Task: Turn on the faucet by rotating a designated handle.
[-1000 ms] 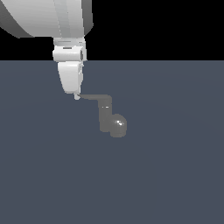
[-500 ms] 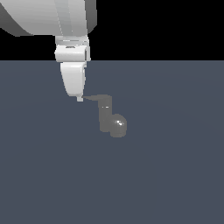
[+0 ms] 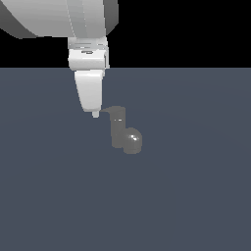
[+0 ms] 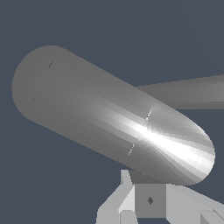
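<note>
The faucet (image 3: 119, 131) is a small glossy grey post with a rounded dome (image 3: 132, 141) at its base. Its handle (image 3: 112, 110), a thin grey lever, sticks out from the post's top toward the exterior view's left. My white gripper (image 3: 95, 114) comes down from above, and its tip touches the handle's end. In the wrist view a large shiny grey cylinder of the faucet (image 4: 109, 118) lies just beyond my fingertips (image 4: 127, 192), and a thinner grey bar (image 4: 188, 92) runs out behind it. The fingers look closed together with nothing between them.
The faucet stands on a flat dark blue-grey floor (image 3: 196, 196). The bulky white arm (image 3: 59, 19) fills the upper part of the exterior view's left. No other objects show.
My gripper has shifted a little toward the exterior view's right. The handle's visible length has shortened, its tip swinging along with the fingertip.
</note>
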